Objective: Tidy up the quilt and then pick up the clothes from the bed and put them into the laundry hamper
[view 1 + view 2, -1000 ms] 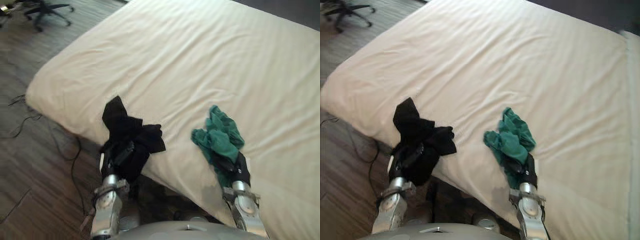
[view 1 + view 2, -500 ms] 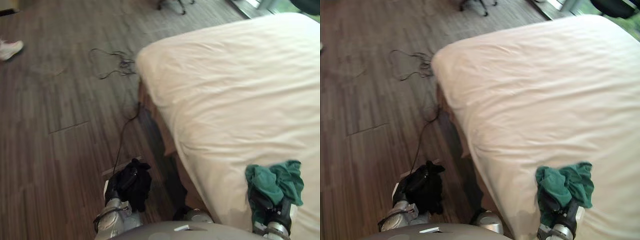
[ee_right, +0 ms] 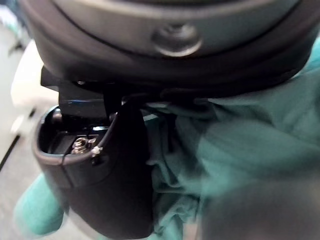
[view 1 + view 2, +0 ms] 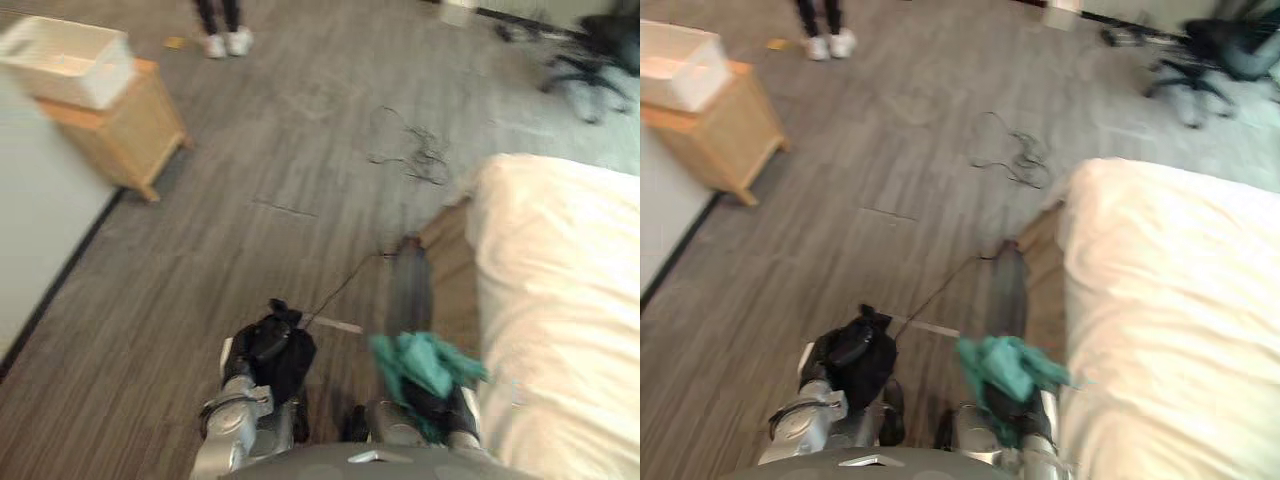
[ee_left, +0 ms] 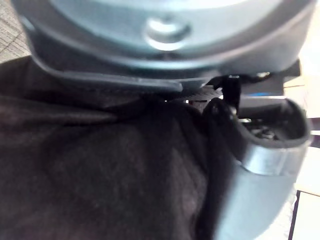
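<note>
From my station, both of the robot's arms sit low at 6 o'clock in the head view, over the wooden floor [image 4: 250, 200] and off the mattress. The left hand [image 5: 250, 180] has its fingers curled round the black garment [image 4: 285, 352], which bunches up over the hand in a dark wad; in the left wrist view the cloth is packed against the palm with the thumb pressed against its side. The right hand [image 3: 110, 190] is closed on the green garment [image 4: 422, 362], and its wrist view shows teal folds crowding past the thumb and spilling out on both sides of it. In the head view, the green bundle hangs just beside the near edge of the bed [image 4: 560, 300], at about 5 o'clock, apart from the black one, which is at about 7 o'clock. The bed, under its pale quilt, takes up the side from 2 to 4 o'clock; I see no clothes on the part in view. At 10 o'clock a small wooden cabinet [image 4: 125, 135] stands on the floor with a white open box [image 4: 65, 62] resting on top of it. A person's legs and white shoes [image 4: 225, 40] stand at 11 o'clock, and an office chair [image 4: 598, 55] is at 2 o'clock, both well apart from the hands.
</note>
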